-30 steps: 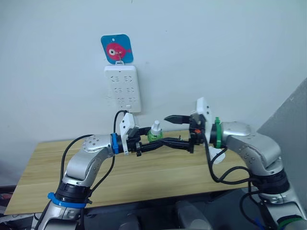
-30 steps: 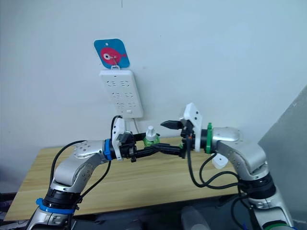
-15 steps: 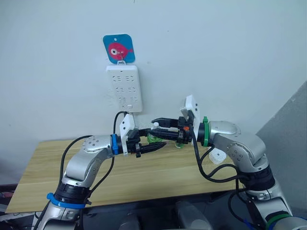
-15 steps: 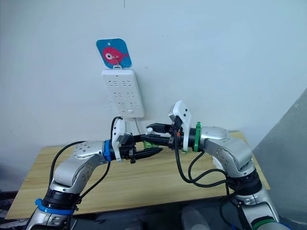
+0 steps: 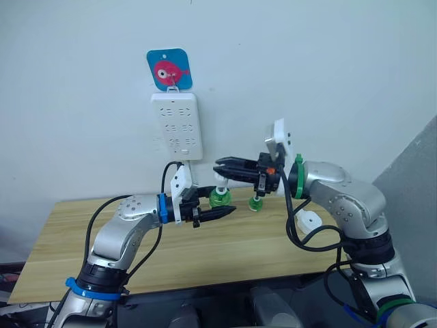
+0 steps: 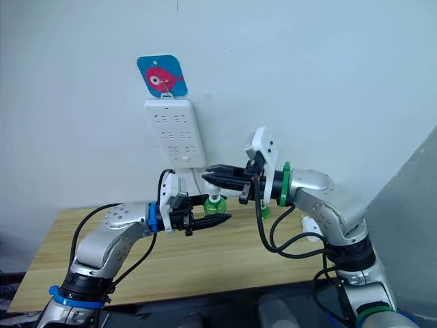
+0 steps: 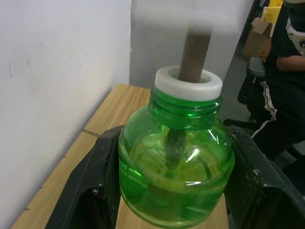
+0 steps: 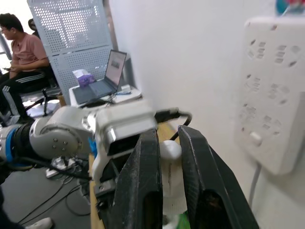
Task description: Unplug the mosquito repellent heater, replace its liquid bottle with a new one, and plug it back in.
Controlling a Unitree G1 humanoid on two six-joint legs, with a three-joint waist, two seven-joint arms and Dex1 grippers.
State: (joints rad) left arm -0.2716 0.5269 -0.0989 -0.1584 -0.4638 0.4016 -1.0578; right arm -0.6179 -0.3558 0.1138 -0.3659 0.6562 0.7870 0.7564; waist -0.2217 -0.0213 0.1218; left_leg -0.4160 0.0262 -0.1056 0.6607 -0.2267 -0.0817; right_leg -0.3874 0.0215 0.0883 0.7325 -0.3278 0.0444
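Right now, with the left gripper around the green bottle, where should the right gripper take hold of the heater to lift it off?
Grip the heater across the sides of its rounded white body, coming in level from the robot's right. The green bottle stands upright in the left gripper, its wick running up into the heater's underside, so a straight upward pull should free it.

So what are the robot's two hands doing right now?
Left gripper: shut on the green liquid bottle.
Right gripper: shut on the white heater.
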